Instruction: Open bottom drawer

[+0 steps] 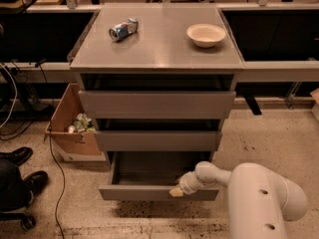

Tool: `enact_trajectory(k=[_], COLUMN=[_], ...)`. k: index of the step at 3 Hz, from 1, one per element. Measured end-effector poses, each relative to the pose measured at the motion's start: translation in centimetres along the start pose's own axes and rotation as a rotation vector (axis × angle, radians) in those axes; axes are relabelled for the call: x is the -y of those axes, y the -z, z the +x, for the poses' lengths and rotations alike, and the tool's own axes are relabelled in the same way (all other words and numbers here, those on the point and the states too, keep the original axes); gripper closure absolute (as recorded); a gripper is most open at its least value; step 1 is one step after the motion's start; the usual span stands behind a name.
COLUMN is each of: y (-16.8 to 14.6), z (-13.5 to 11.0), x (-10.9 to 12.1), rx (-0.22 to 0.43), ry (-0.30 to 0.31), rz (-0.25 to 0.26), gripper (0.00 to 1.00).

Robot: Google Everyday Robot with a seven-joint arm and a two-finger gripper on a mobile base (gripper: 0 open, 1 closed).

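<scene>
The grey cabinet has three drawers. The bottom drawer stands pulled out toward me, its plain grey box interior showing and its flat front low near the floor. The middle drawer front and the tall top drawer front sit further in. My gripper is at the top edge of the bottom drawer's front, right of centre, at the end of my white arm coming in from the lower right.
A crushed can and a cream bowl lie on the cabinet top. A cardboard box with rubbish stands on the floor at the left, beside cables and a person's black shoes.
</scene>
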State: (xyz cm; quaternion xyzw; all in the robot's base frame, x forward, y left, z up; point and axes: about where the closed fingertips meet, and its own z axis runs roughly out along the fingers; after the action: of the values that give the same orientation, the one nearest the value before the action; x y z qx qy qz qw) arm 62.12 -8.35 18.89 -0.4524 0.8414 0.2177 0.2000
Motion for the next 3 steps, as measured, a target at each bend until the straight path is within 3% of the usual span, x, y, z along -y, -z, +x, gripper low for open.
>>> enact_trajectory(k=[1,2,3], y=[0.0,0.8,1.9], z=[1.2,2.0,1.4], x=[-2.1,-4.1,-4.3], rx=[-0.033,-0.072,-0.089], ry=[-0.004,-0.007,-0.006], rz=[-0.030,-0.051,-0.054], gripper=[1.00,0.82,0.50])
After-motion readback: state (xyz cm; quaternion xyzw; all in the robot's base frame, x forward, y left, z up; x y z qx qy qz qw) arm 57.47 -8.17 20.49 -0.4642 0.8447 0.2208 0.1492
